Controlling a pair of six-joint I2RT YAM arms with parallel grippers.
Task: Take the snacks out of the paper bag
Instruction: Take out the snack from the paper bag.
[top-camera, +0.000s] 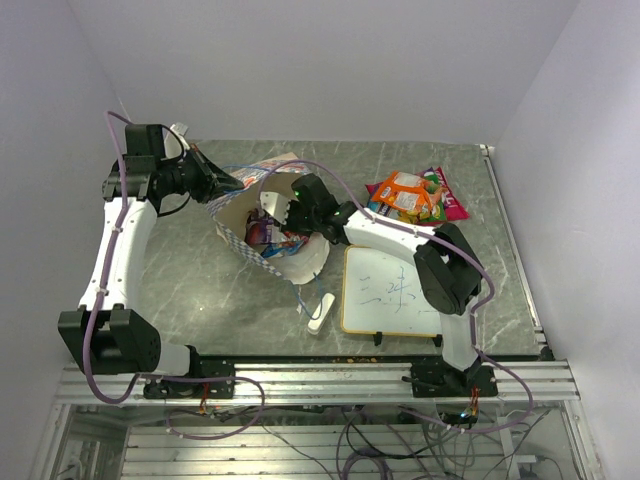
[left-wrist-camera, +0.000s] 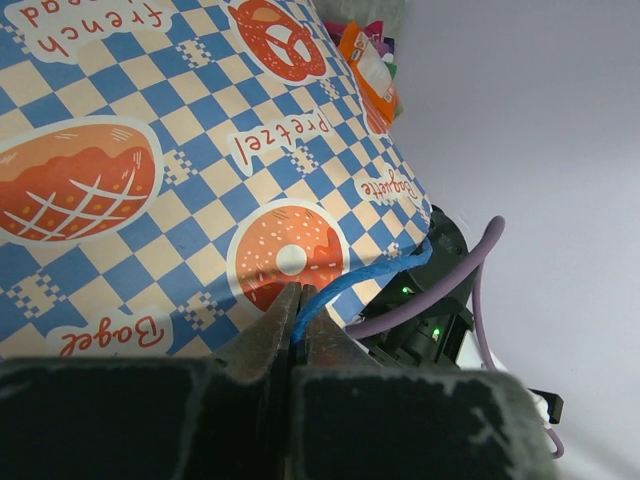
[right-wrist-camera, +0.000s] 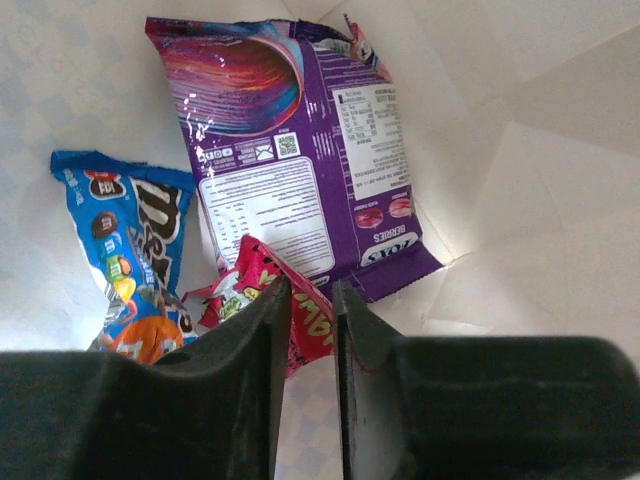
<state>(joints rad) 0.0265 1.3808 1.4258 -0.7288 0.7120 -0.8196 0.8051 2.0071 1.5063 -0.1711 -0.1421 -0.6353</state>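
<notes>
Three snacks lie inside the paper bag, which stands upright at the left-centre of the bench with its mouth open upward. They are a purple packet, a blue packet and a pink-red packet.

The left tool is clenched on the blue cord handle. We judge that this anchors the bag against dragging and keeps the mouth raised.

The right tool reaches into the mouth. Its jaws are drawn nearly together with the pink-red packet's edge between them, apparently grasping it.

Other snacks lie on the bench at far right, well apart from the bag, where they cannot obstruct the mouth.
</notes>
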